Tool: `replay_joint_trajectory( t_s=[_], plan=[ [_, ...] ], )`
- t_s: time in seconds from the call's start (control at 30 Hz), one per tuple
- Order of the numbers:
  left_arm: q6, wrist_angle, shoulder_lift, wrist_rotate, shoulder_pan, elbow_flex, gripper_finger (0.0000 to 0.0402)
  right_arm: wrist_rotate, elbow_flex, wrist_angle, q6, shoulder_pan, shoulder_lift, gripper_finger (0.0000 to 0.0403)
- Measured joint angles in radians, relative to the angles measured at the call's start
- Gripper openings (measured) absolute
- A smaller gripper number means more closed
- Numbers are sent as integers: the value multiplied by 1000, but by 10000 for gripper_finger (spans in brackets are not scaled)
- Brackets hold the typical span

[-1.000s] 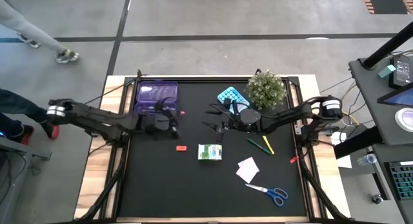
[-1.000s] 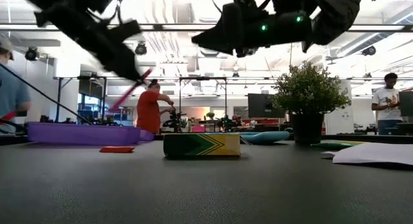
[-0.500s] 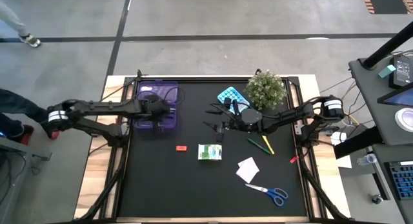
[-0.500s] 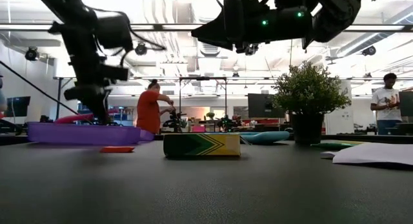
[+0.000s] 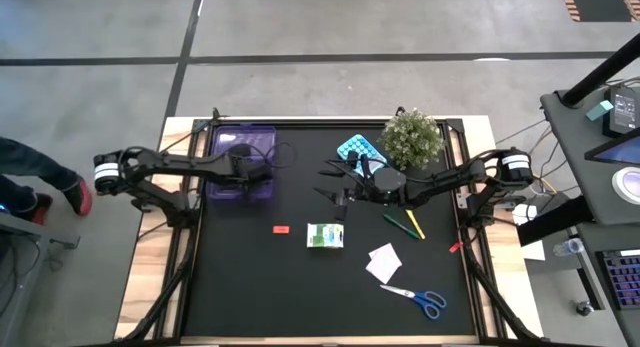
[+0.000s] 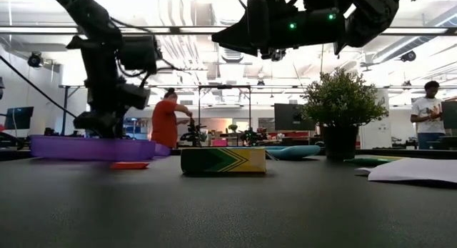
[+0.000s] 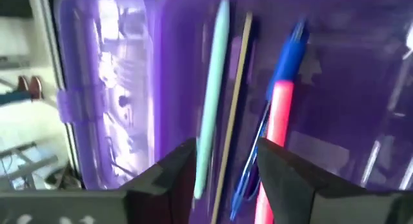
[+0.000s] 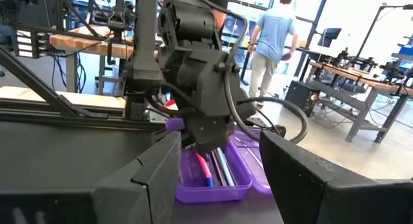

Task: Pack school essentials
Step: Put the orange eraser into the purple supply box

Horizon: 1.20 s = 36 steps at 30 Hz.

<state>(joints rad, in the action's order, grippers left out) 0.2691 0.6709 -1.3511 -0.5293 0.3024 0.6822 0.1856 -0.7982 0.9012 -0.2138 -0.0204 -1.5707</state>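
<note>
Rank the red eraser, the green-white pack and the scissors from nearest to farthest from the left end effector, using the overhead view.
From the left end effector, over the purple case:
1. Red eraser, just below it.
2. Green-white pack, table centre.
3. Scissors, front right corner.

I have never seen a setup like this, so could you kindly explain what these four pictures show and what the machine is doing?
It is a robot with two dark arms at a black table. One picture looks down from above, one looks level across the tabletop, and two come from cameras on the wrists. The left gripper hangs over the purple case, fingers apart and holding nothing; pens lie in the case below it. The right gripper waits mid-table, open and empty. Loose on the table: a red eraser, a green-white pack, a paper square, scissors, two more pens and a potted plant.
</note>
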Motion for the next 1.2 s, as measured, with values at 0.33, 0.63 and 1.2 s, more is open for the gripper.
replay_joint_trajectory(
  t_s=[0.33,0.63,1.2],
  plan=[
    [-104,-30,86,91,-171,163,148,0,0,-1,-25,0,0,201],
    [-352,-178,88,301,-360,175,148,0,0,-6,-48,0,0,201],
    [-498,-166,-229,373,-505,168,200,0,0,-7,-48,0,0,201]
  ],
)
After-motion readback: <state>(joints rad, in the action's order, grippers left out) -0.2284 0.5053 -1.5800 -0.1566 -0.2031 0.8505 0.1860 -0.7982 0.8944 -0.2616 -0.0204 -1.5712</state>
